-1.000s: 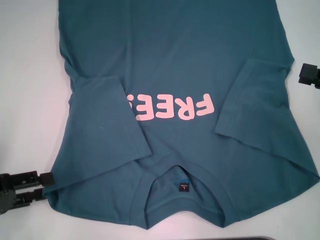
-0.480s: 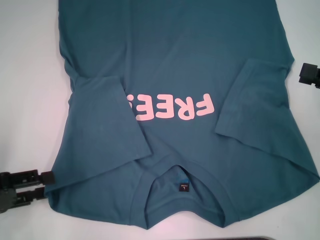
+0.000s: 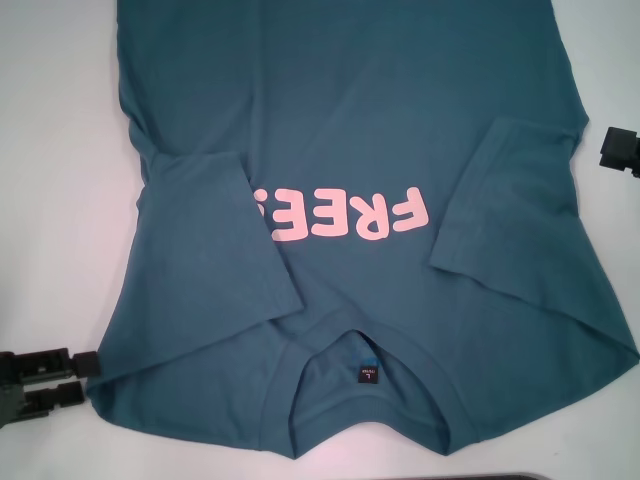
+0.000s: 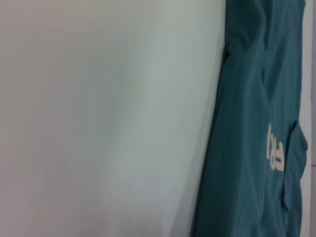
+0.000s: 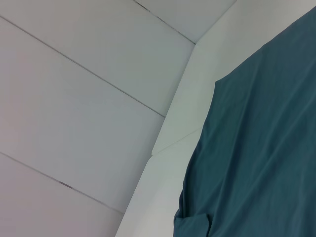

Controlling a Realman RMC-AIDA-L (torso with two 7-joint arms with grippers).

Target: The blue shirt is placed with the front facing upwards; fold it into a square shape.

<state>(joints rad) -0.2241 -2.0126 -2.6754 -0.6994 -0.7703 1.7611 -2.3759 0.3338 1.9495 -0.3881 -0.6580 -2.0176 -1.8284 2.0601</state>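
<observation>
Shirt [image 3: 350,130] lies flat on the white table [image 3: 60,150], front up, collar nearest the robot, pink lettering [image 3: 345,215] mid-chest, w/ both sleeves already folded in over the body; hem end runs out of head view. Left claw [image 3: 85,378] sits on the table just beside the shirt's near-left shoulder corner, apart from cloth or barely at its edge; fingers look parted w/ nothing between them. Right claw [image 3: 605,150] only pokes in at the right edge, near the shirt's side; can't tell its state. Handling, my guess: light, soft cotton, limp, no stiffness, will sag and drag, wrinkles easily, not fragile. Best hold prob. pinching both shoulder corners by the collar edge, then carrying them toward the hem.
</observation>
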